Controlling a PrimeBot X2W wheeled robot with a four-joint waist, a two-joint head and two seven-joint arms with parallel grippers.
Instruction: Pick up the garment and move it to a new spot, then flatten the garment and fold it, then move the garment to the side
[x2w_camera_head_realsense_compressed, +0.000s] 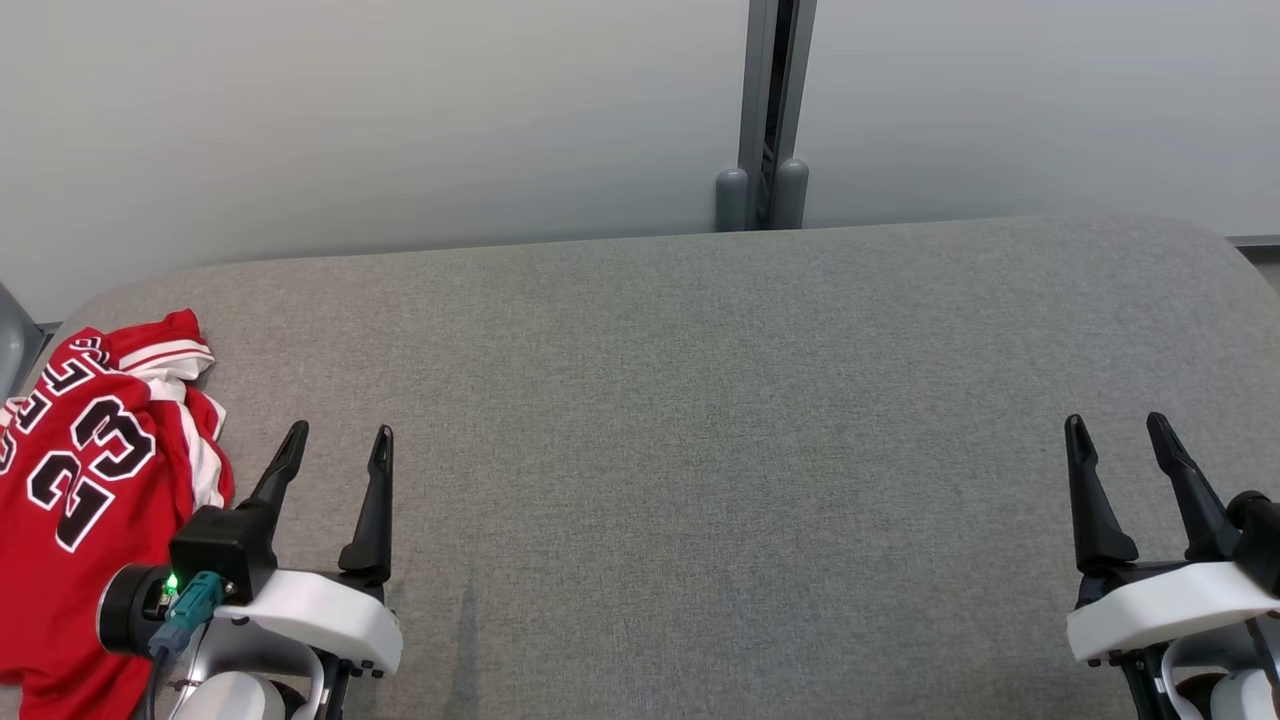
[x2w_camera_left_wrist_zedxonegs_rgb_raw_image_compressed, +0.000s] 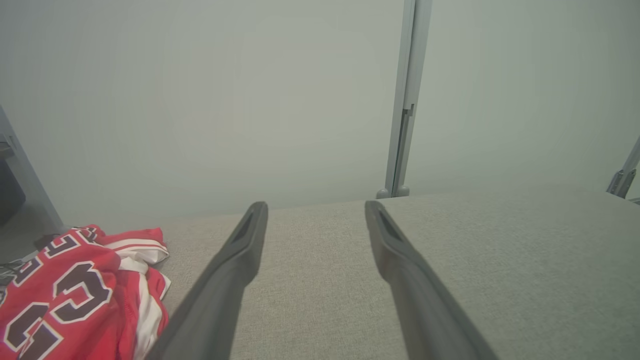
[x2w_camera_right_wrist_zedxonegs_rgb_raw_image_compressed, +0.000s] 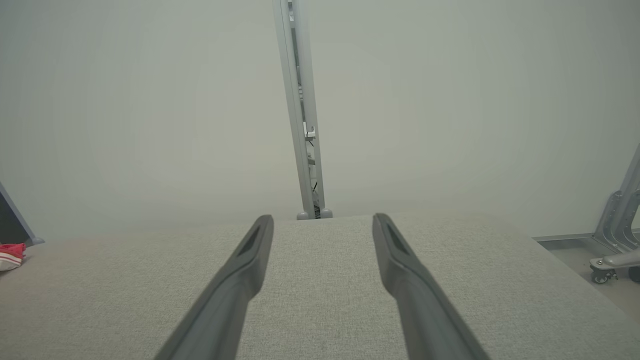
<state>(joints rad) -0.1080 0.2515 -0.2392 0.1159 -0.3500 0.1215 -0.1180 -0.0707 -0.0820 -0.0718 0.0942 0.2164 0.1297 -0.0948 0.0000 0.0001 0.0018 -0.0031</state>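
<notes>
Garment (x2w_camera_head_realsense_compressed: 90, 480): red jersey, white trim, black "23", lies crumpled at far left edge of grey fabric table (x2w_camera_head_realsense_compressed: 700, 420). Left gripper (x2w_camera_head_realsense_compressed: 340, 440) just beside it on its right, fingers spread, holding nothing, above bare fabric. Centre of table bare; grey post (x2w_camera_head_realsense_compressed: 765, 110) stands behind far edge against pale wall. Right gripper (x2w_camera_head_realsense_compressed: 1115, 430) at far right, fingers spread, empty, well apart from garment.
</notes>
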